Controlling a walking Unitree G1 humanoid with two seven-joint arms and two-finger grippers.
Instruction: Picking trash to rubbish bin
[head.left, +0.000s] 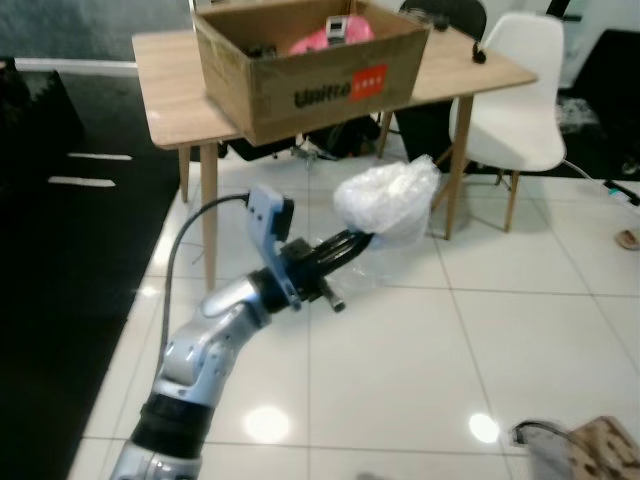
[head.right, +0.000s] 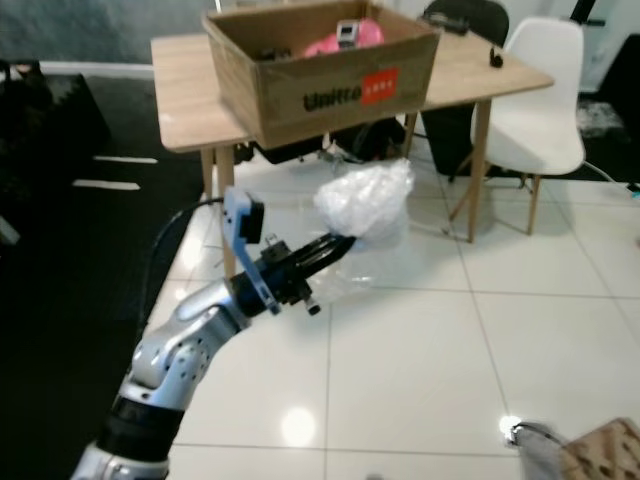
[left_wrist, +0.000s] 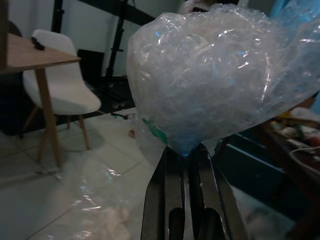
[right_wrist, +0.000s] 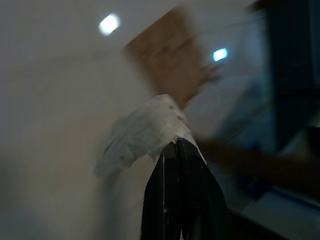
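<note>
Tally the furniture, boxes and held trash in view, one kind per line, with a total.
Tables: 1, table
Chairs: 2, white chair and black chair
Cardboard boxes: 1, box on the table
Plastic bags held: 1, bag in the left end effector
Paper scraps held: 1, scrap in the right end effector
Total: 6

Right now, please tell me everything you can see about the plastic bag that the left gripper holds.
The plastic bag is clear, thin and crinkled, bunched into a rounded ball with whitish folds inside. The left gripper is shut on its lower end and holds it in the air above the tiled floor, in front of the wooden table. A loose clear flap hangs below.
</note>
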